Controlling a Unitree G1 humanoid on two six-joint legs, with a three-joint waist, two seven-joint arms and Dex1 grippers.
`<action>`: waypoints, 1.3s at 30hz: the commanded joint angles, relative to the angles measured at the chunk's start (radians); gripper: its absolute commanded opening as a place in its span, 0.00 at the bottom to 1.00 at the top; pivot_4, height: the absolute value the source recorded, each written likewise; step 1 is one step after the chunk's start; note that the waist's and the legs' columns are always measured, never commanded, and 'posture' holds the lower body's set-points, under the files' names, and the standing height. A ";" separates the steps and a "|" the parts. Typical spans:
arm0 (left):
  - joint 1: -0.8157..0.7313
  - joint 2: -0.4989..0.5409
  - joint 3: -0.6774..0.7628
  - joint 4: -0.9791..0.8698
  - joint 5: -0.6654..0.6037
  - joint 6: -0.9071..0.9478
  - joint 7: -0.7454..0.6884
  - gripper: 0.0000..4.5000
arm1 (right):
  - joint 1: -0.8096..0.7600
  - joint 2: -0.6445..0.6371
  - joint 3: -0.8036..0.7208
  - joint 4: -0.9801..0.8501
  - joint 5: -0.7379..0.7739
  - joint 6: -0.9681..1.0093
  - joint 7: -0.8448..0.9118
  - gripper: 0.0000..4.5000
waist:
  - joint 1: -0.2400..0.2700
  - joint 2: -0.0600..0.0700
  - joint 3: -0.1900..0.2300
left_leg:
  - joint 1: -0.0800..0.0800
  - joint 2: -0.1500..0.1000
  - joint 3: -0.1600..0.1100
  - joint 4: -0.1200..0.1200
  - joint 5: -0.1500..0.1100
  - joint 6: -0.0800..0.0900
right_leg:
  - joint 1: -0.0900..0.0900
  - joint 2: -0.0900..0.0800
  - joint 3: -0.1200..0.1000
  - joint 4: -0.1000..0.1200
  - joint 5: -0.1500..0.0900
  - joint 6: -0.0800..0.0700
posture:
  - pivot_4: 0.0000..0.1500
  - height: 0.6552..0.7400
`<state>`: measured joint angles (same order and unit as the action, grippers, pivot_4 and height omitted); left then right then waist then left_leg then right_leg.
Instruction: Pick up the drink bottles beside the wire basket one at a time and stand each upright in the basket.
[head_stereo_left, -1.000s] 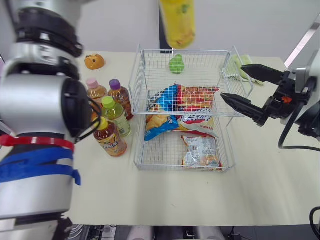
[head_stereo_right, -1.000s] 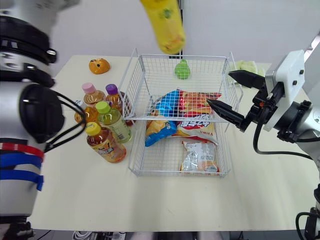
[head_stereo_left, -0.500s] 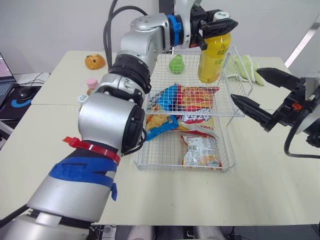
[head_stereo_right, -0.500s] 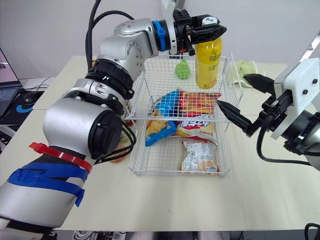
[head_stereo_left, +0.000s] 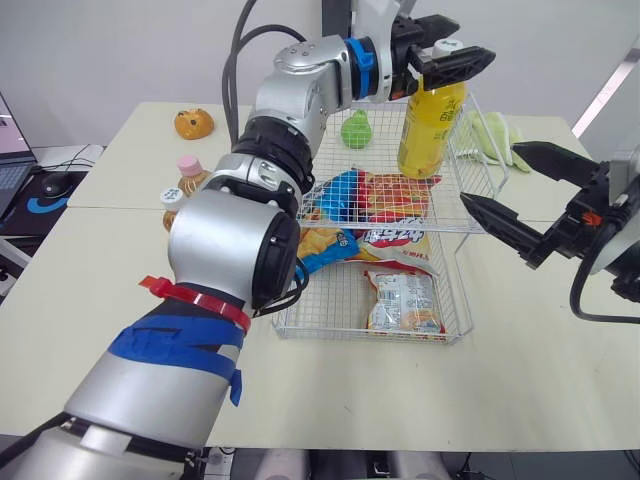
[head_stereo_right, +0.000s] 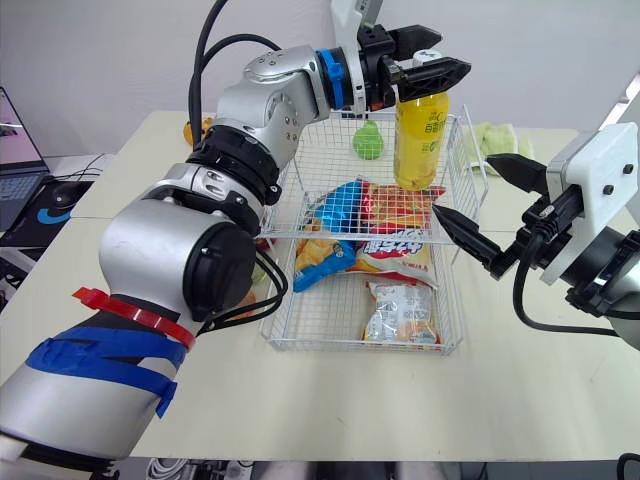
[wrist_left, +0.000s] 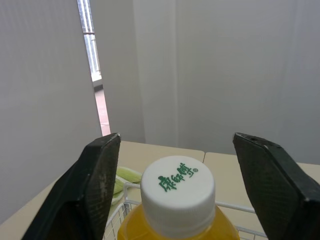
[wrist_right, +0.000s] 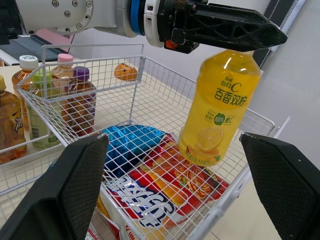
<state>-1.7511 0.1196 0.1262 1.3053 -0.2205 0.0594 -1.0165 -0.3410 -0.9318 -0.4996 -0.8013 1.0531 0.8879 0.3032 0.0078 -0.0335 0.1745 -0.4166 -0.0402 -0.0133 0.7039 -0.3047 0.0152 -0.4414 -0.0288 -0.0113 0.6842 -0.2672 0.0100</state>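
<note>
Wire basket (head_stereo_right: 320, 343) holding snack bags (head_stereo_left: 385, 200). Yellow drink bottle (head_stereo_left: 430, 130) stands upright on the wire shelf above the bags at the basket's far right corner (white cap on). Left gripper (wrist_left: 176, 136) brackets the cap, jaws apart and clear of it. Right gripper (head_stereo_left: 490, 173) hangs just beside the basket's right wall, jaws spread.

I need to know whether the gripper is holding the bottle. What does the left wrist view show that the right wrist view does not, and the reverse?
Left wrist view: the white cap of the yellow bottle seen from above, with the left gripper's fingers apart on either side, not touching it. Right wrist view: the bottle's label, its base standing on the wire shelf above the red snack bag, other drink bottles outside the wire, and the right gripper wide open. Both: the yellow bottle and the wire basket.
</note>
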 joint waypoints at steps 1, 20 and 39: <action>-0.049 0.045 0.039 -0.048 -0.019 0.002 -0.036 0.99 | -0.020 -0.015 -0.006 0.001 0.006 -0.036 0.005 1.00 | -0.001 0.000 0.000 | 0.000 0.000 0.000 0.000 0.000 0.000 | 0.000 0.000 0.000 0.000 0.000 0.000 | 1.00 1.00; 0.715 0.680 0.323 -0.877 -0.108 0.283 0.131 0.99 | -0.360 0.122 0.415 0.330 -0.103 -0.192 0.429 1.00 | -0.034 0.002 -0.001 | 0.002 0.001 -0.001 0.009 0.000 0.000 | -0.001 0.001 0.001 0.013 0.000 0.000 | 1.00 1.00; 2.091 0.237 0.782 -2.031 -0.505 0.503 0.472 0.99 | -0.577 0.335 0.556 0.615 -0.204 -0.236 0.804 1.00 | 0.017 0.002 -0.004 | 0.027 0.001 -0.008 0.005 -0.004 0.005 | 0.032 -0.001 -0.005 -0.002 0.003 -0.001 | 1.00 1.00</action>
<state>0.3430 0.3386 0.9070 -0.6841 -0.6995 0.5810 -0.5709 -0.8890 -0.6009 0.0672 -0.1851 0.8543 0.6620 1.0948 0.0245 -0.0320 0.1704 -0.3850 -0.0390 -0.0211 0.7082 -0.3083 0.0200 -0.4062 -0.0299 -0.0160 0.6816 -0.2639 0.0087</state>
